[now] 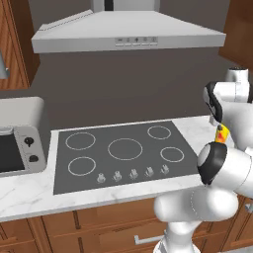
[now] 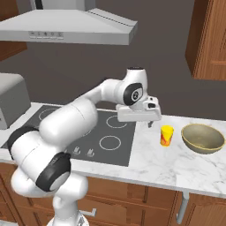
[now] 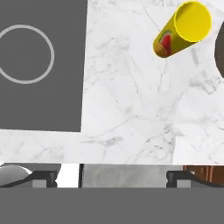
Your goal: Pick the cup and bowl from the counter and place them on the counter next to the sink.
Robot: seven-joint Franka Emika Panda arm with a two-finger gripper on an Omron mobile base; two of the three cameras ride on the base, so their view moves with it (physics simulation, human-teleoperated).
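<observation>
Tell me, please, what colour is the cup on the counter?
Yellow with a red-orange patch on its side; the cup shows best in the right base view.

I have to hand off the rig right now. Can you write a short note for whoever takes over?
Gripper: open, holding nothing, hovering over the counter between the cooktop and the cup.
Cup: yellow, upright on the counter, just right of the gripper, untouched.
Bowl: on the counter right of the cup, apart from it.
Done: nothing moved yet.
Left: grasp the cup, carry it next to the sink, then the same for the bowl.
</observation>
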